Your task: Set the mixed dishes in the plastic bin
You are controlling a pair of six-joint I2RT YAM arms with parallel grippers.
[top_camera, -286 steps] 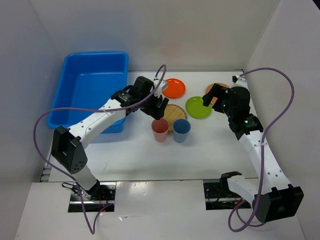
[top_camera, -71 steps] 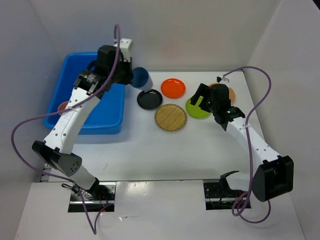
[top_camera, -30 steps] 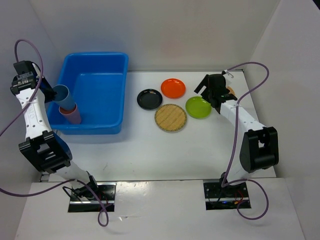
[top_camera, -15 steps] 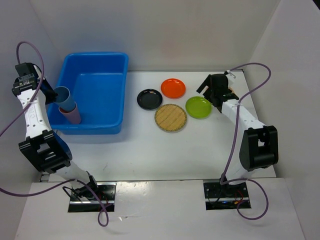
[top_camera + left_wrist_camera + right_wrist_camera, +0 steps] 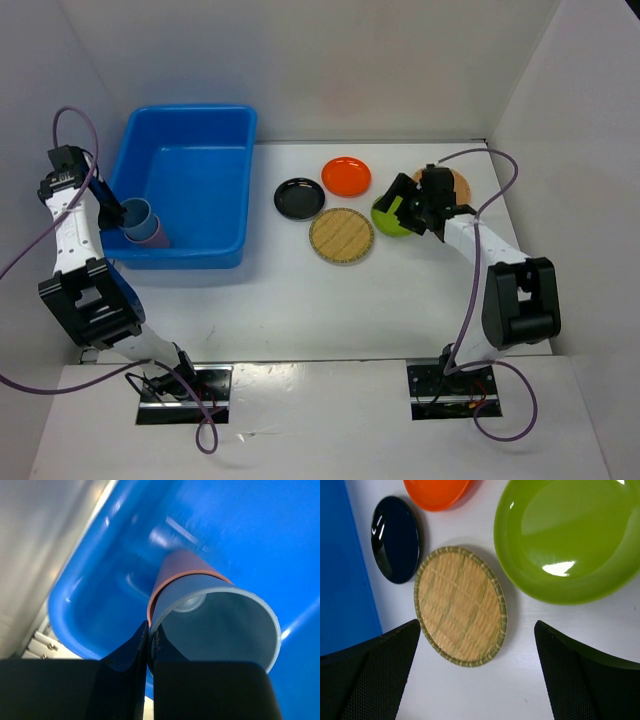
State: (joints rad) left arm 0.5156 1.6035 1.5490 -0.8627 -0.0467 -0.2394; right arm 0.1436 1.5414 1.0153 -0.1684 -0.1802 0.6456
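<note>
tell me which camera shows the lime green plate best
The right wrist view: the lime green plate fills its upper right, close and unobstructed, though cropped at the frame edge. In the top external view the right end effector covers part of it. The left wrist view lacks it.

White table (image 5: pixel 300 290): bin (image 5: pixel 180 258), black plate (image 5: pixel 299 198), orange plate (image 5: pixel 346 176), green plate (image 5: pixel 565 545), woven plate (image 5: pixel 341 236)

The left arm (image 5: pixel 70 228) and right arm (image 5: pixel 466 233) are white tubular links joined by chunky black joint housings (image 5: pixel 90 305). A thin purple cable (image 5: pixel 28 252) loops loosely behind each set of jaws and trails to a shiny metal base plate (image 5: pixel 185 392). The left gripper (image 5: pixel 149 630) has smooth, glossy black slabs. The right gripper (image 5: pixel 476 625) has matte black fingers (image 5: pixel 367 672) with a fine grid texture
</note>
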